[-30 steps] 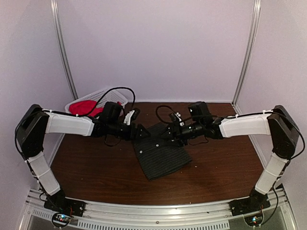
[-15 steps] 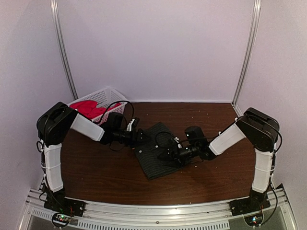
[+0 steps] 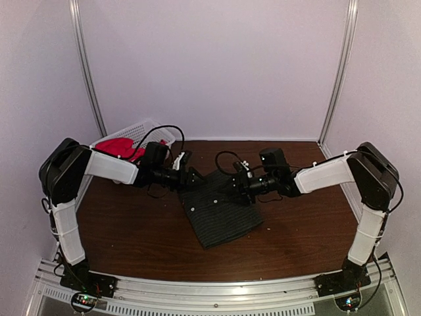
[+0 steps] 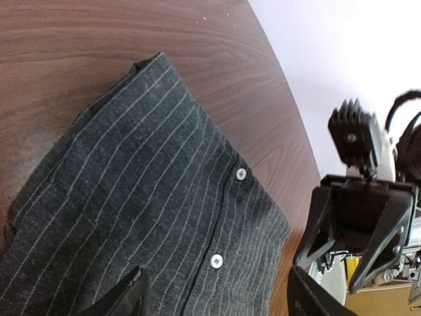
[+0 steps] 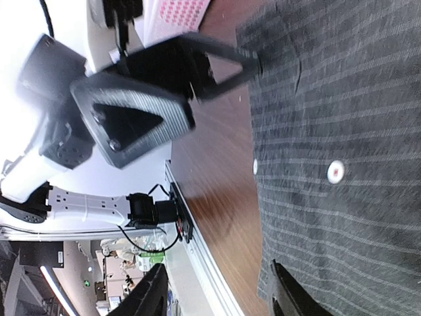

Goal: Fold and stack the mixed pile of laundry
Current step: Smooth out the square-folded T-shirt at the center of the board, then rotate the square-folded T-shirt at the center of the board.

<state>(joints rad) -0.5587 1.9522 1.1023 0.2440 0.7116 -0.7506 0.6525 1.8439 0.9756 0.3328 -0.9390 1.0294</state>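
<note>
The dark charcoal pinstriped shirt lies folded flat on the table's middle, button placket up. The red-pink T-shirt lies in the white basket at the back left. My left gripper hovers at the shirt's far left edge. In the left wrist view it is open over the striped cloth, holding nothing. My right gripper is at the shirt's far edge, facing the left one. In the right wrist view it is open over the shirt, holding nothing.
The white lattice basket stands in the back left corner against the wall. Bare brown tabletop surrounds the shirt. The two grippers are close together; the right gripper shows in the left wrist view, the left gripper in the right wrist view.
My right gripper has drawn back from the shirt's middle to its far edge. The left gripper has shifted slightly toward the back. The shirt has not visibly moved.
</note>
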